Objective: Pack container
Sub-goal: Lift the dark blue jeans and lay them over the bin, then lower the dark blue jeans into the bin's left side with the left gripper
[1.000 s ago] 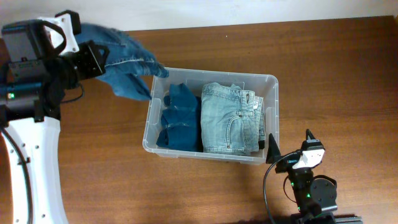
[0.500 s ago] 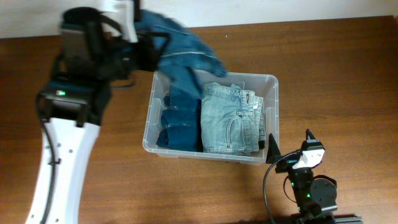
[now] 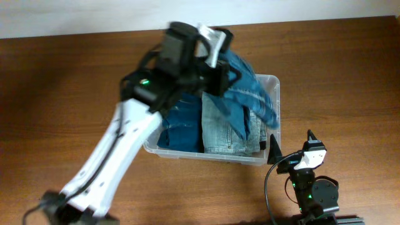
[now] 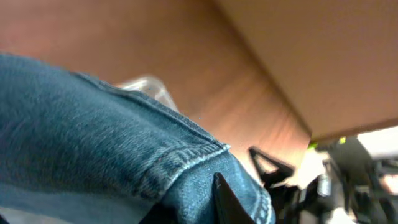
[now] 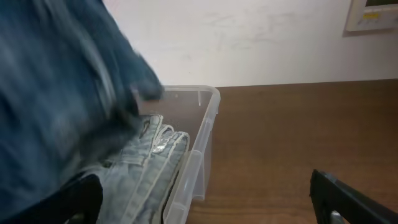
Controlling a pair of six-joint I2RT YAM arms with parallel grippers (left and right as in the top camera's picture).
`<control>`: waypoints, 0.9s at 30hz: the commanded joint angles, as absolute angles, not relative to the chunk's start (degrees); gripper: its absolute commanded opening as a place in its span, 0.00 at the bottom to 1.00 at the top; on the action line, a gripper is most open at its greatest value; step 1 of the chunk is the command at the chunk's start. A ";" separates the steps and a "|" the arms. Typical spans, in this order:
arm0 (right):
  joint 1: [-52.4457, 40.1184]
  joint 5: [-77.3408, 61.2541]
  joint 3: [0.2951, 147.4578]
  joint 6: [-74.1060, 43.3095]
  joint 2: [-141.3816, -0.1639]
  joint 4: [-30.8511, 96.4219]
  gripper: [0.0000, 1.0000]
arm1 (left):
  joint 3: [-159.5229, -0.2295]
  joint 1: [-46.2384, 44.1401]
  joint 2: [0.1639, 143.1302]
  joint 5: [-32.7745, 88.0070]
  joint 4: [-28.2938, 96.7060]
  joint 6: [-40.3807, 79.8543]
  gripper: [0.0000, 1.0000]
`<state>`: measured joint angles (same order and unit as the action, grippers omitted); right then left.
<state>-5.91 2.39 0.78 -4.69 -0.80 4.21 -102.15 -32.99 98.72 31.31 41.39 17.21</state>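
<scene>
- Since a second ago the left arm has swung from the left edge of the table [image 3: 337, 69] to above the container [image 3: 150, 145], bringing a blue denim garment [image 3: 249, 94] with it.
- The left gripper [image 3: 224, 75] is clamped on that garment, which hangs over the container's right half and reaches the middle of its right wall.
- The container sits open side up near the middle of the table. Its long axis runs left to right in the overhead view, the right end tipped slightly towards the near edge.
- Inside, folded dark blue denim [image 3: 178, 128] fills the left part and folded light-wash jeans [image 3: 219, 134] lie beside it on the right.
- The right gripper [image 3: 292, 145] rests just off the container's near right corner, its fingers spread apart and holding nothing.
</scene>
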 commanded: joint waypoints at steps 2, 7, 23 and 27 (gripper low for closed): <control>-5.43 3.29 0.32 -4.71 -0.21 4.29 0.98 | -104.62 -34.13 99.63 32.14 42.96 12.01 0.00; -5.43 3.29 0.32 -4.71 -0.21 4.29 0.98 | -104.62 -33.80 99.31 31.46 48.03 11.64 0.00; -5.43 3.29 0.32 -4.71 -0.21 4.29 0.99 | -104.62 -33.71 99.31 0.03 72.40 11.66 0.00; -5.43 3.29 0.32 -4.69 -0.21 4.29 0.98 | -104.57 -33.71 99.31 -4.93 75.33 11.66 0.00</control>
